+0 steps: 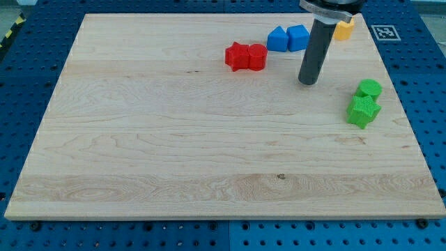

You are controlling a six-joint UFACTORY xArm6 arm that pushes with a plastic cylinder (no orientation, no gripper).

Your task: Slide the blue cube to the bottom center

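The blue cube [298, 37] sits near the view's top, right of centre, touching a second blue block [277, 39] on its left. My tip [307, 81] rests on the board just below and slightly right of the blue cube, a short gap apart from it. The rod rises up out of the view's top edge.
Two red blocks [245, 56] lie side by side left of the blue ones. A yellow block [344, 28] sits at the top, partly behind the rod. A green cylinder [369, 88] and a green star-shaped block [363, 111] sit at the right. The wooden board [174, 153] ends on a blue pegboard.
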